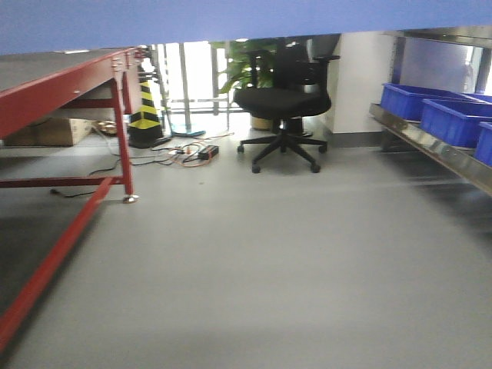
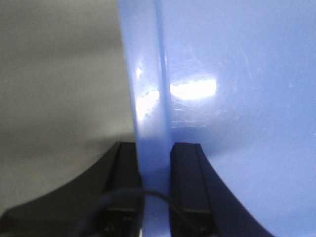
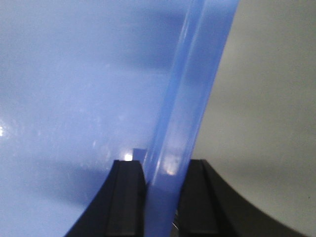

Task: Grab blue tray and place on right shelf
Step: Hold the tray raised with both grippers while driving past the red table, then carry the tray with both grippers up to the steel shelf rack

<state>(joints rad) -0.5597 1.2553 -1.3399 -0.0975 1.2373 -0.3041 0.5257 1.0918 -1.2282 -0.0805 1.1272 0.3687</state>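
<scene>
The blue tray (image 1: 231,21) fills the top of the front view as a pale periwinkle band held up close to the camera. In the left wrist view my left gripper (image 2: 156,148) is shut on the blue tray's (image 2: 237,98) left rim, one black finger on each side. In the right wrist view my right gripper (image 3: 164,165) is shut on the blue tray's (image 3: 74,89) right rim in the same way. The right shelf (image 1: 430,146), a long steel lip, runs along the right side of the front view.
Darker blue bins (image 1: 450,119) stand on the steel shelf. A red-framed table (image 1: 69,84) is at the left. A black office chair (image 1: 286,104), a yellow-black cone (image 1: 144,115) and cables (image 1: 188,154) lie ahead on the grey floor (image 1: 254,269).
</scene>
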